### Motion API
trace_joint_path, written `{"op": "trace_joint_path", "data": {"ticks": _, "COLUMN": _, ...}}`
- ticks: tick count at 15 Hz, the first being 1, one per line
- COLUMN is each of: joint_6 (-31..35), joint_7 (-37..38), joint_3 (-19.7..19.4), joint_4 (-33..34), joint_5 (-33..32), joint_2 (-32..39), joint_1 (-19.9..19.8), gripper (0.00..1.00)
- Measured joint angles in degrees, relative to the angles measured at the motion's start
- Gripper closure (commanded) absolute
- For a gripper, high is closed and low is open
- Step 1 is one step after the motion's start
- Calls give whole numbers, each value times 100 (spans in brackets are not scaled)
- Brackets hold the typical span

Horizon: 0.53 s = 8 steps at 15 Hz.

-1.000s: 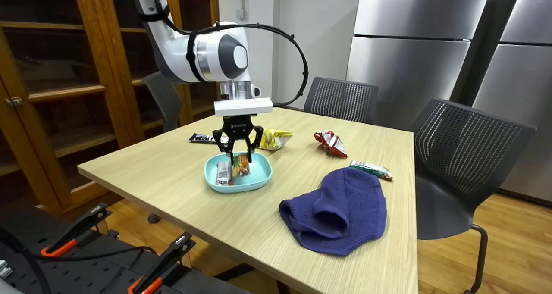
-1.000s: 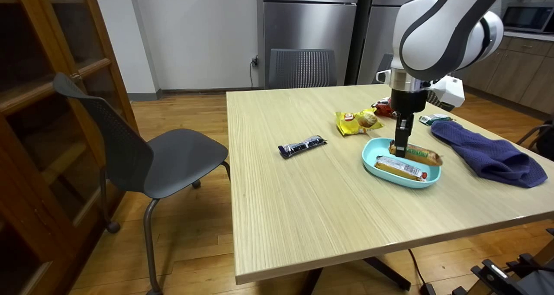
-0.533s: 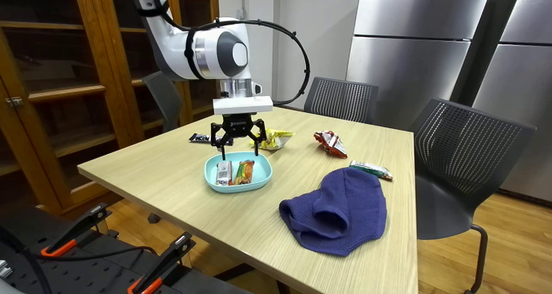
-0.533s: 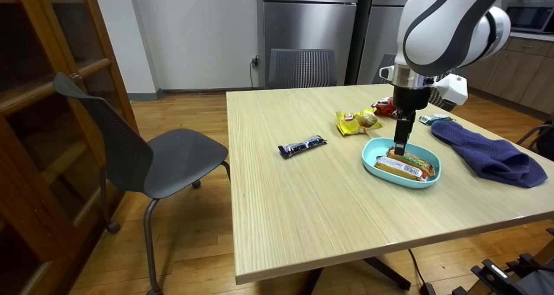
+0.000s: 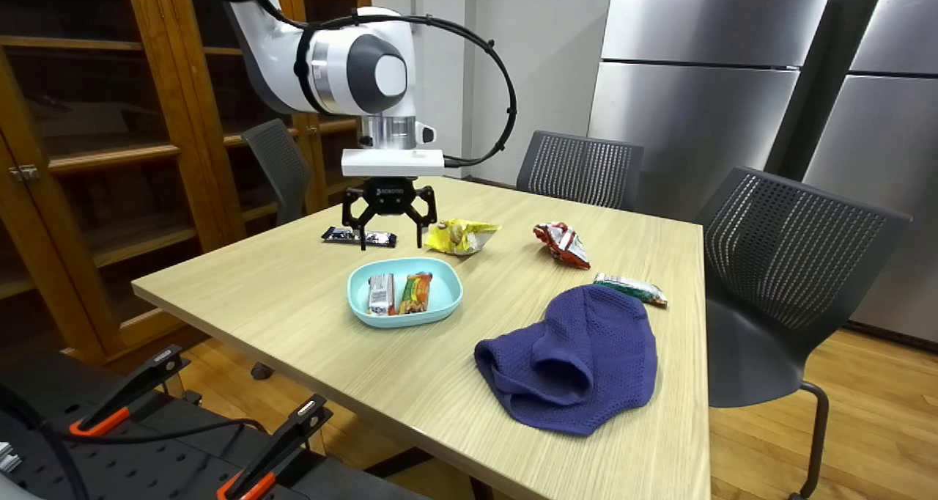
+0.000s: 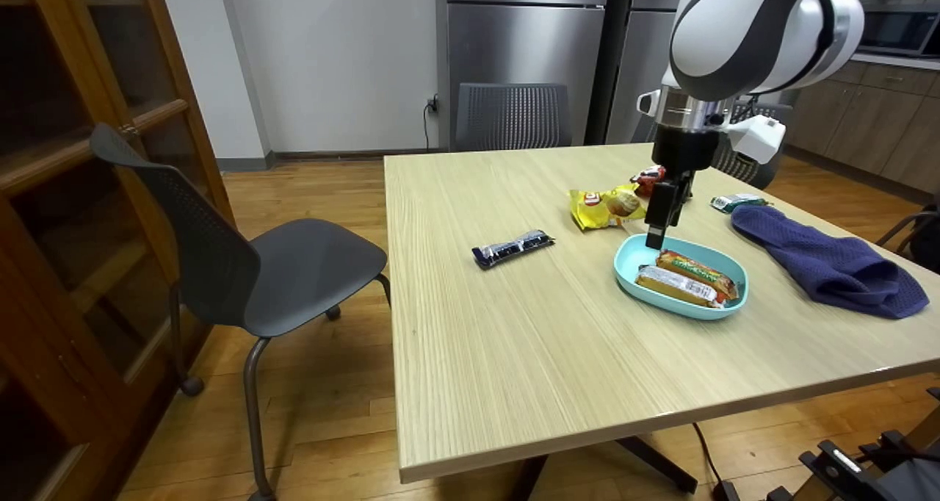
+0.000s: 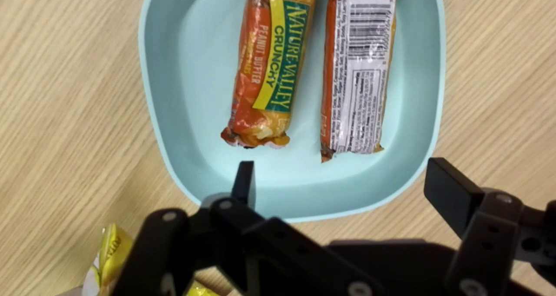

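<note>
My gripper (image 5: 391, 245) is open and empty, above the table near the back rim of a light-blue tray (image 5: 442, 295). In the wrist view its fingers (image 7: 340, 170) stand wide apart over the tray's edge. An orange and green Nature Valley bar (image 7: 271, 61) lies in the tray beside a bar with its white barcode side up (image 7: 360, 70). Both bars, the green-labelled one (image 6: 696, 269) and the white-backed one (image 6: 675, 284), lie roughly parallel in both exterior views. A yellow chip bag (image 5: 460, 236) stands on the table just behind the tray.
A dark-wrapped bar (image 6: 512, 249) lies on the table (image 6: 485, 369). A red bag (image 5: 563, 245), a green and white wrapper (image 5: 632, 288) and a crumpled blue cloth (image 5: 579, 361) also lie on it. Dark chairs (image 5: 777, 287) stand around the table.
The gripper held the orange and green bar at the tray, then opened. The bar now lies in the tray. The gripper has risen and moved back from the tray.
</note>
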Motion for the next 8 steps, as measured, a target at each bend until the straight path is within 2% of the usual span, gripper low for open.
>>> {"op": "trace_joint_path", "data": {"ticks": 3, "joint_6": 4, "joint_7": 133, "joint_3": 128, "joint_4": 22, "joint_5": 165, "joint_2": -66, "joint_1": 46, "gripper": 0}}
{"op": "trace_joint_path", "data": {"ticks": 8, "joint_6": 4, "joint_7": 146, "joint_3": 119, "joint_4": 25, "joint_5": 168, "joint_2": -28, "joint_1": 57, "gripper": 0}}
